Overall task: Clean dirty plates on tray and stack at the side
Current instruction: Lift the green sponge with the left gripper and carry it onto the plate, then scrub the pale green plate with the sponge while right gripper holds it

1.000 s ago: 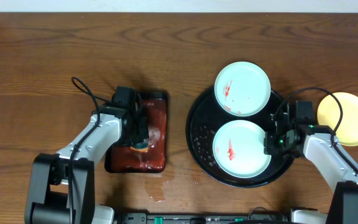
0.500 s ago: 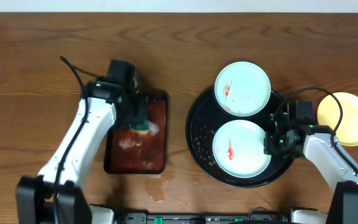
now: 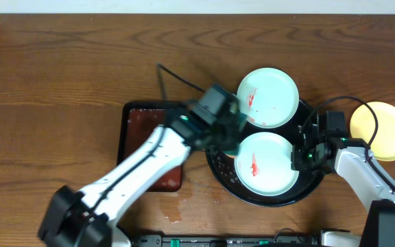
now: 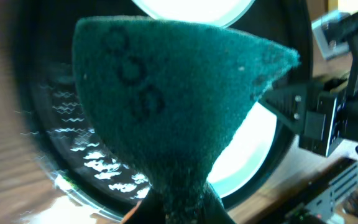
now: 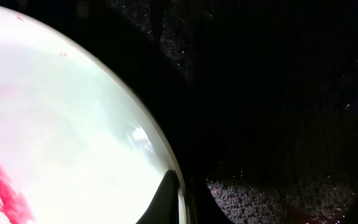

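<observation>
Overhead: left hand (image 3: 228, 132) with sponge (image 4: 166, 99) beside red-smeared plate (image 3: 267, 165).

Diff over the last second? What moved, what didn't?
The left gripper, shut on the green scouring sponge, swung right from the rectangular dark red-brown tray to the left side of the large round black tray. It is now beside the nearer red-smeared white plate. Unchanged: the right gripper at that plate's right rim, the farther red-smeared white plate, and the pale yellow plate.
</observation>
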### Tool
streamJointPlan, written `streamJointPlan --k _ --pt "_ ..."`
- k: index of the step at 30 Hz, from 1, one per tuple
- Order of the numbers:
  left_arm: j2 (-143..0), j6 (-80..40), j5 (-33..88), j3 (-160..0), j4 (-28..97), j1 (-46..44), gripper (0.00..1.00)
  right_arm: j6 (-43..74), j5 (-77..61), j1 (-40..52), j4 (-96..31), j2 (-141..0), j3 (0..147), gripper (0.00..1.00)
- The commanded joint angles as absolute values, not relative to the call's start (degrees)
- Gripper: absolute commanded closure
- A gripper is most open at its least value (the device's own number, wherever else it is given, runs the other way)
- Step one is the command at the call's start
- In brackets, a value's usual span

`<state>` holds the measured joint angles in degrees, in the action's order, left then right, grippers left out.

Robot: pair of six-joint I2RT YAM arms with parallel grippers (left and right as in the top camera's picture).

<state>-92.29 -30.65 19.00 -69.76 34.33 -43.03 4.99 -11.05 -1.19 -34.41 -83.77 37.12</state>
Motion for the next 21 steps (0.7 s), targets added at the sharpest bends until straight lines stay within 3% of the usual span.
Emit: streamJointPlan --k 1,10,21 --pt "-97.27 -38.54 18.44 -69.32 31.51 -46.33 0.92 6.39 -10.59 -0.27 -33.23 -86.21 36.16 0.99" --pt "-111.11 -42.30 34.54 -69.34 17.21 -49.10 0.93 6.39 -10.59 -0.27 -33.43 -86.21 36.16 0.99" --pt "-117.80 -42.24 31.22 -69.65 28.67 -46.94 0.93 6.39 -10.57 -0.27 -34.09 -86.21 36.16 0.99"
